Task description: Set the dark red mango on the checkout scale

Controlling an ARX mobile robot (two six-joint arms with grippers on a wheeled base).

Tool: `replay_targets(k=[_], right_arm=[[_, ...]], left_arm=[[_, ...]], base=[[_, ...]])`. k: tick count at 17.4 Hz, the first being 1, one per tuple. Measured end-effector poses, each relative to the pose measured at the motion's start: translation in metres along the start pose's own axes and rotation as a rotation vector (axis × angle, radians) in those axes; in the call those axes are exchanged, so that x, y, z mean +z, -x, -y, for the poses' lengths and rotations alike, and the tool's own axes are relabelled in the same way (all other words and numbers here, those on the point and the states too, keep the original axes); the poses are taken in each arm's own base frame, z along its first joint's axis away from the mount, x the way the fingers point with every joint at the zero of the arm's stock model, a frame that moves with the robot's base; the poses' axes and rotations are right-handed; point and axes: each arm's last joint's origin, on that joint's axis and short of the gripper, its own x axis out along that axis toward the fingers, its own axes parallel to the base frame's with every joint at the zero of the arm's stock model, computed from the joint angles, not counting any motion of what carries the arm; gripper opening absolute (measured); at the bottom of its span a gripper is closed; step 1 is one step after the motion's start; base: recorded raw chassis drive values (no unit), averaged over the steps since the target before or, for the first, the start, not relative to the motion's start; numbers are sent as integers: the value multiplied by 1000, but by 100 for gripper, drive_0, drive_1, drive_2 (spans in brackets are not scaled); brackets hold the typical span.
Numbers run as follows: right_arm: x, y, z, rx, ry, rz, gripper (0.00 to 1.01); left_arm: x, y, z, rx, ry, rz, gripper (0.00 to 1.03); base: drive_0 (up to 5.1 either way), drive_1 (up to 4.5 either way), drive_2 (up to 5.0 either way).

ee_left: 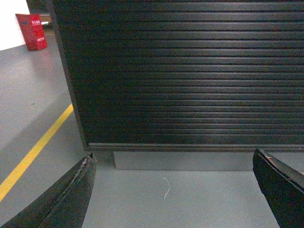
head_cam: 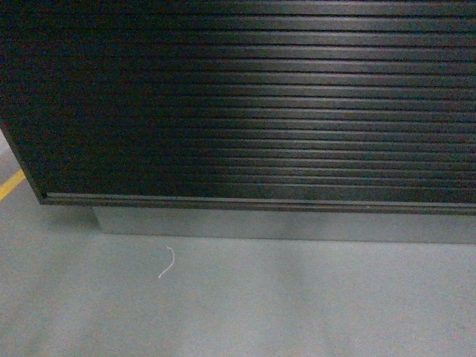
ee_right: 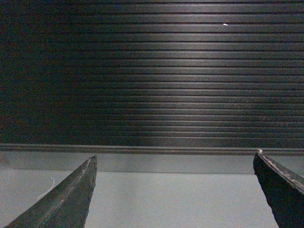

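Facing the checkout (head_cam: pixel 245 104) ribbed front low near its bottom edge, left gripper (ee_left: pixel 173 194) and right gripper (ee_right: pixel 173 194) hanging spread and empty, mango and scale lying out of view.

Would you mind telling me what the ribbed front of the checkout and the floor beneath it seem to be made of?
The checkout front looks like dark brown-black slatted panelling, laminate or painted metal; its satin ribs catch a soft highlight, so I cannot tell which. The plinth below looks like plain grey painted board or metal. The floor looks like smooth grey coated concrete, with a painted yellow line.
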Motion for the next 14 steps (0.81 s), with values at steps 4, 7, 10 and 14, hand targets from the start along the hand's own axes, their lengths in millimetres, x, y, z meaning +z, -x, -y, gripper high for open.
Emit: replay_targets(k=[4,7,10,14], right_arm=[[0,0,0,0,0,-2,98],[0,0,0,0,0,-2,98],[0,0,0,0,0,-2,98],[0,0,0,0,0,3,98]], left_arm=[[0,0,0,1,0,-1,98],[0,0,0,0,0,-2,98],[0,0,0,0,0,2,98],[0,0,0,1,0,1,98]], base=[[6,439,-428],[6,439,-428],[6,439,-428],[6,382,-370]])
